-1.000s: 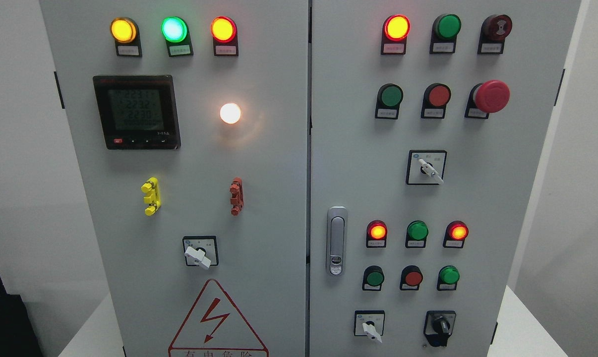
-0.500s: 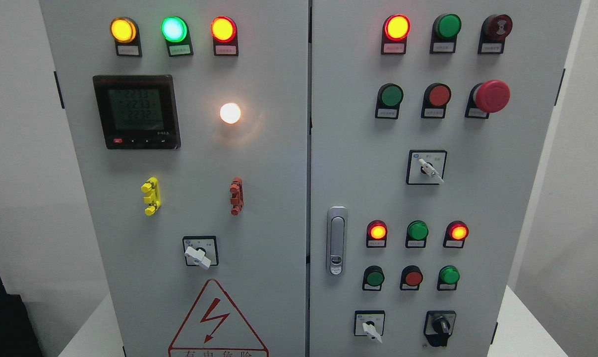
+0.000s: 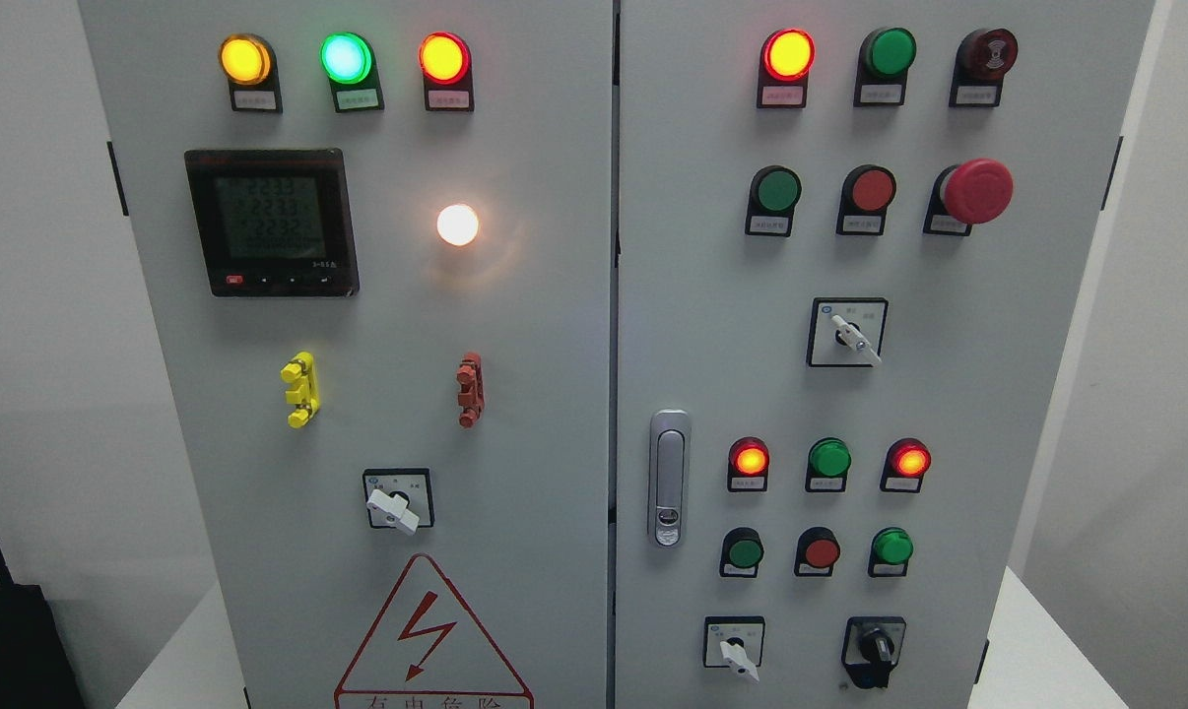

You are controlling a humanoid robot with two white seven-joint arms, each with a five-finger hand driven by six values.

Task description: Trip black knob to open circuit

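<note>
A black rotary knob (image 3: 875, 647) sits at the lower right of the grey electrical cabinet's right door (image 3: 1027, 414), its handle standing roughly upright on a black plate. To its left is a white selector switch (image 3: 737, 655). Neither of my hands nor arms shows in the head view.
The right door carries lit red lamps (image 3: 788, 54), green and red buttons, a red emergency mushroom button (image 3: 978, 190), a white selector (image 3: 853, 338) and a silver door handle (image 3: 669, 478). The left door holds a digital meter (image 3: 271, 222), lamps, a white switch (image 3: 394, 507) and a warning triangle (image 3: 427, 635).
Only the digits on the meter display have flickered; nothing else has moved.
</note>
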